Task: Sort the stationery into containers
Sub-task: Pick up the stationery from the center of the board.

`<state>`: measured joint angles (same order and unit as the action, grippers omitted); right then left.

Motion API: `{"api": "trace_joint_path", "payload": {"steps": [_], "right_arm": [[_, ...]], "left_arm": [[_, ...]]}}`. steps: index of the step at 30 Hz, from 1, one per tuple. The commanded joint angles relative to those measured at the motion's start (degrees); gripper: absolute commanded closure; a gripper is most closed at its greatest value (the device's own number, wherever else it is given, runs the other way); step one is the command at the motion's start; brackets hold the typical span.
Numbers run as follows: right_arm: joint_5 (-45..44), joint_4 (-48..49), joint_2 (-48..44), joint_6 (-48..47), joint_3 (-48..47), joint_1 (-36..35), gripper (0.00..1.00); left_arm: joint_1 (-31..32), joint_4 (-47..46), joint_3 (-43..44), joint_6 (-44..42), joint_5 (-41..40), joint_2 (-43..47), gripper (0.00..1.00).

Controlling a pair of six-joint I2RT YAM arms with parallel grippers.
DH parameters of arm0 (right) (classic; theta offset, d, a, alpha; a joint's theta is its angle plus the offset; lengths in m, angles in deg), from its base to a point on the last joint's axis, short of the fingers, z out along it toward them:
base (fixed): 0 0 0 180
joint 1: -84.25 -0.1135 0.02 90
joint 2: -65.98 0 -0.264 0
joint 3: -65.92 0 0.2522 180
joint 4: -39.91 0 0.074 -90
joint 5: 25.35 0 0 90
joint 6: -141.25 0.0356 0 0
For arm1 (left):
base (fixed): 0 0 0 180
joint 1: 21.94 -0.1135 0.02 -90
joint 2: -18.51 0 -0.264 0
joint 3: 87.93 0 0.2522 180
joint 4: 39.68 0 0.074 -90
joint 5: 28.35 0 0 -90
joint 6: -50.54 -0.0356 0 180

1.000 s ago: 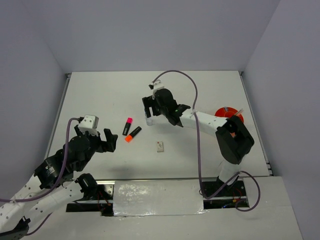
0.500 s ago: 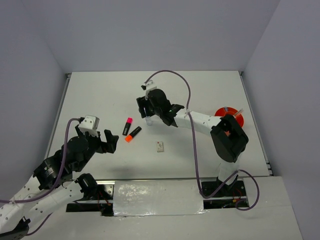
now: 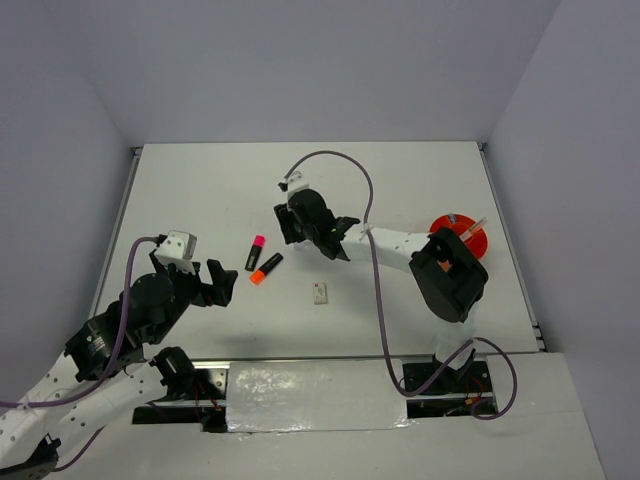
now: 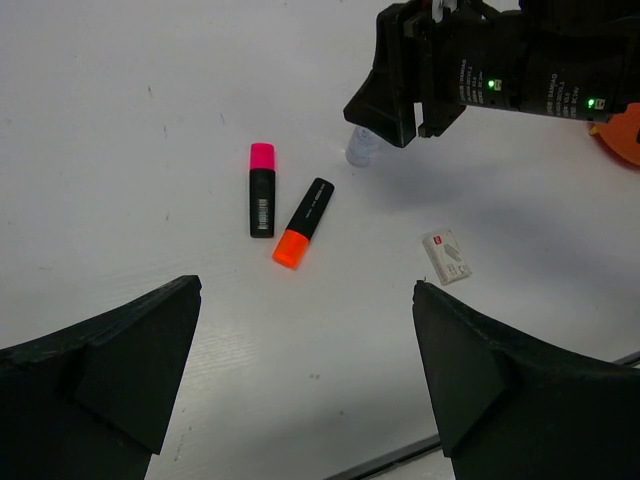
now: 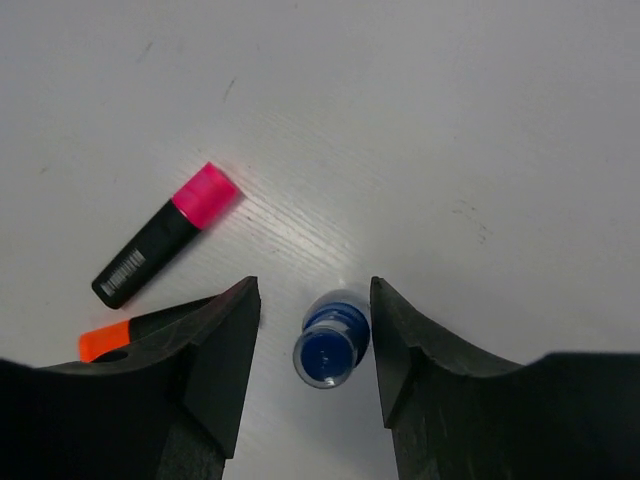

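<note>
The right pincer (image 5: 314,292) is spread open around the blue-capped clear bottle (image 5: 330,345). The bottle stands upright between the two fingers (image 5: 215,365), and the right wrist view shows a strip of bare worktop (image 3: 200,190) only to the left of it, with no gap showing between it and the finger on the right. It sits near the middle of the worktop, a little toward the left edge. In the left wrist view only its clear lower part (image 4: 361,148) shows under the right pincer's black body.

Just to the bottle's left lie two black highlighters. The pink-capped highlighter (image 3: 256,252) points its cap at the far edge. The orange-capped highlighter (image 3: 266,268) lies aslant just beside it on the near side, its cap toward the near edge. The left wrist view shows a narrow gap between them.

The white eraser (image 3: 320,293), with a small red mark at one end, lies flat nearer the near edge. It is apart from the highlighters and the bottle.

The orange bowl (image 3: 470,238) sits close to the right edge, about midway between the far and near edges, partly hidden behind the right arm. What lies in it is too small to tell.

The left pincer (image 4: 305,385) hangs over the near left part of the worktop with its fingers set wide apart and nothing between them.
</note>
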<state>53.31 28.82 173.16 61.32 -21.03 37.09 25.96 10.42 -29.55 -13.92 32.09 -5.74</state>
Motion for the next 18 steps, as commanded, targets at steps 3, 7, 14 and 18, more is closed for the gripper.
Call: {"api": "trace_joint_path", "payload": {"steps": [3, 7, 14, 18], "right_arm": [[-2.99, 2.42, -1.79, 1.1, 2.96, -1.18, 0.56], [-3.61, 2.24, -2.49, 1.62, 4.19, -1.36, 0.7], [-4.05, 5.94, -11.52, 0.05, 8.15, -1.71, 1.0], [-10.1, -2.38, -21.72, -2.68, 6.83, -0.92, 1.0]], "left_arm": [[-0.26, -2.68, 0.38, -1.37, 1.0, 0.26, 0.01], [-0.26, -2.59, 0.47, -1.37, 1.08, 0.17, 0.01], [-0.26, -2.76, 0.38, -1.55, 1.52, 0.17, 0.01], [-0.17, -2.76, 0.38, -1.63, 1.87, 0.52, 0.01]]}}
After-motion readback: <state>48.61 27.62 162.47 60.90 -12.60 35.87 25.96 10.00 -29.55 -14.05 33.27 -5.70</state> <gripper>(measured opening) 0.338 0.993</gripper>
